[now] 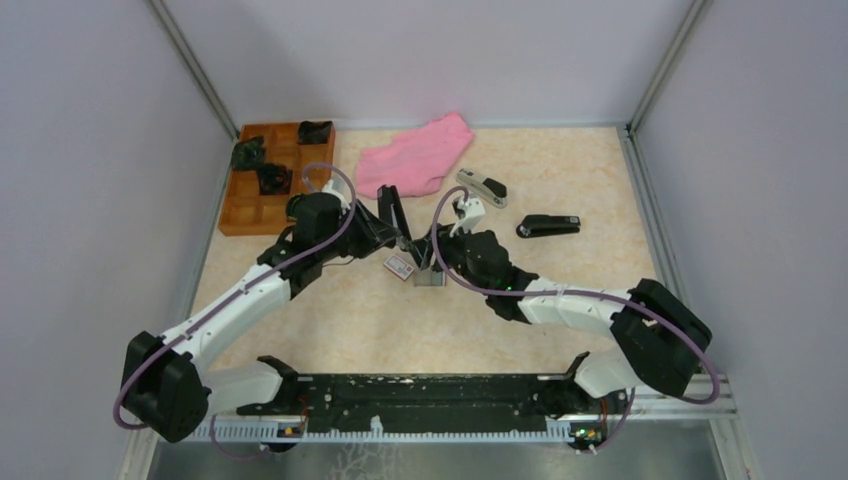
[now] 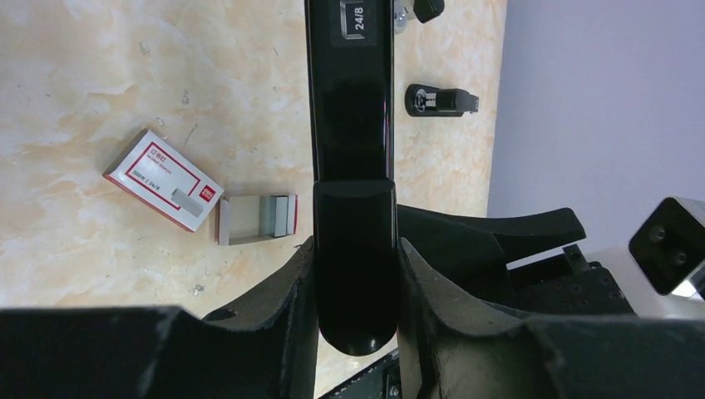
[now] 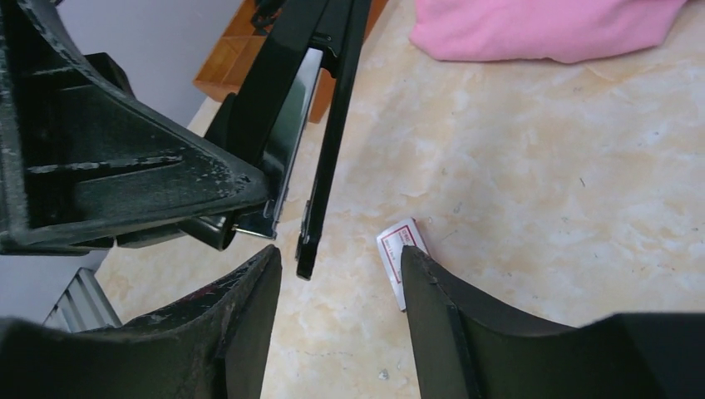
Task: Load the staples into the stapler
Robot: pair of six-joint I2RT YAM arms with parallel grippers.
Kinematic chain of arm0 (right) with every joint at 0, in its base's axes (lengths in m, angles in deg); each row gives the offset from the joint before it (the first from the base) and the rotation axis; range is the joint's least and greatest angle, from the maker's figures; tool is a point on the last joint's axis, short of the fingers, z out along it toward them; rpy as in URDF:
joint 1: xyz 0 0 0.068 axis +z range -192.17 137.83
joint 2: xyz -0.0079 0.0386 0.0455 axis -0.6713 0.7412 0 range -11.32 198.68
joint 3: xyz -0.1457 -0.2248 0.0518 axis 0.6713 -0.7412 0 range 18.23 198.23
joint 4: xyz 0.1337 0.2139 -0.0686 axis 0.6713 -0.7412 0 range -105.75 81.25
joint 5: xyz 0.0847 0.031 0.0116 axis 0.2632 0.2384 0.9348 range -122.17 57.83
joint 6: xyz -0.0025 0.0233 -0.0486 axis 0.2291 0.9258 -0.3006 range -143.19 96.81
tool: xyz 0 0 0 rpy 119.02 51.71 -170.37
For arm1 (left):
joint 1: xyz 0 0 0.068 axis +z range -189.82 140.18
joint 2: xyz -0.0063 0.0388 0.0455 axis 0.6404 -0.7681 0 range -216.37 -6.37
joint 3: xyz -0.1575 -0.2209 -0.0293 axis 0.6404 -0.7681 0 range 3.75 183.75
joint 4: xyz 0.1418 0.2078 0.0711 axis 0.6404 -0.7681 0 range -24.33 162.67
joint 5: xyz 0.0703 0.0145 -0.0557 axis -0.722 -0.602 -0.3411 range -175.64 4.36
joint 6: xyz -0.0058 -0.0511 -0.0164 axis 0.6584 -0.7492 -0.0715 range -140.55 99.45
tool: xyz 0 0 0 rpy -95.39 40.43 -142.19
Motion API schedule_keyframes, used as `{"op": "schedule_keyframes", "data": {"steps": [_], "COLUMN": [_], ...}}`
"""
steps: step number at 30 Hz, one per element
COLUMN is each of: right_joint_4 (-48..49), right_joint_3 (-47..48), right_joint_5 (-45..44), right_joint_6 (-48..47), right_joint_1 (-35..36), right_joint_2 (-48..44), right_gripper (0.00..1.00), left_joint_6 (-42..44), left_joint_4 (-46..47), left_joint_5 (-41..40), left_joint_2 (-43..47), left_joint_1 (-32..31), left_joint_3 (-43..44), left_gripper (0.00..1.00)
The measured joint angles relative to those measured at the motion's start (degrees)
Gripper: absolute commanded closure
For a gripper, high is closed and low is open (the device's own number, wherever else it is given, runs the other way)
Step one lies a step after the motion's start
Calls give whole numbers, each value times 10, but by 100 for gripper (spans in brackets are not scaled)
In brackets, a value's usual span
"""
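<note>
At the middle of the beige marbled tabletop (image 1: pixel 330 320), the left gripper (image 2: pixel 356 270) is clenching its jaws on the front end of a glossy black plastic stapler (image 2: pixel 353 125), both fingers (image 2: pixel 287 291) pressing against its sides; the stapler is standing splayed open, its lid and its magazine rail parting in the right wrist view; the right gripper (image 3: pixel 341 266) is hovering close beside it with its jaws released and parted, gripping nothing, only bare table and a corner of a box showing between them; the small silvery-grey block of staples (image 2: pixel 280 214) is lying in an open grey cardboard tray (image 2: pixel 245 220) on the table, just beside the red-and-white staple box (image 2: pixel 162 179) and near the stapler, and neither gripper is touching it.
</note>
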Motion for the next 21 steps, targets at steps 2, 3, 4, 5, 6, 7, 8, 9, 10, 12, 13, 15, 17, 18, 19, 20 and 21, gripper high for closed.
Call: {"op": "schedule_keyframes", "data": {"steps": [2,3,4,5,6,7,8,9,10,12,13,15,17,18,19,20,21], "right_joint_4": [0,0,0,0,5,9,12,15,19,27,31,37,40,44,47,51,55], "right_joint_3": [0,0,0,0,0,0,0,0,0,0,0,0,0,0,0,0,-1], "right_joint_5": [-6,-9,-12,-14,-17,-19,-22,-23,-24,-26,-26,-26,-26,-26,-26,-26,-26], "right_joint_6": [5,8,10,12,14,17,18,19,21,23,23,26,27,28,29,29,29], "right_joint_1": [0,0,0,0,0,1,2,2,2,2,2,2,2,2,2,2,2], "right_joint_2": [8,12,15,17,20,23,24,27,30,38,42,49,54,56,58,58,59], "right_gripper": [50,51,53,54,55,55,55,56,56,56,56,58,61,63,66,70,74], "left_joint_6": [-6,-9,-11,-13,-15,-19,-21,-24,-26,-30,-32,-37,-40,-41,-43,-45,-46], "left_joint_4": [4,8,11,14,19,24,27,29,31,39,42,50,62,66,71,75,77], "left_joint_5": [-3,-4,-5,-7,-9,-10,-11,-12,-12,-12,-12,-13,-13,-14,-14,-15,-15], "left_joint_2": [0,0,0,0,0,-1,-2,-3,-4,-5,-5,-6,-6,-6,-6,-6,-6], "left_joint_1": [-5,-7,-9,-11,-13,-14,-16,-17,-19,-26,-28,-33,-38,-39,-40,-41,-42], "left_joint_3": [-2,-5,-6,-8,-11,-14,-15,-16,-17,-20,-21,-25,-30,-32,-35,-37,-38], "left_gripper": [100,100,100,100,100,100,100,100,100,100,100,100,100,100,100,100,100]}}
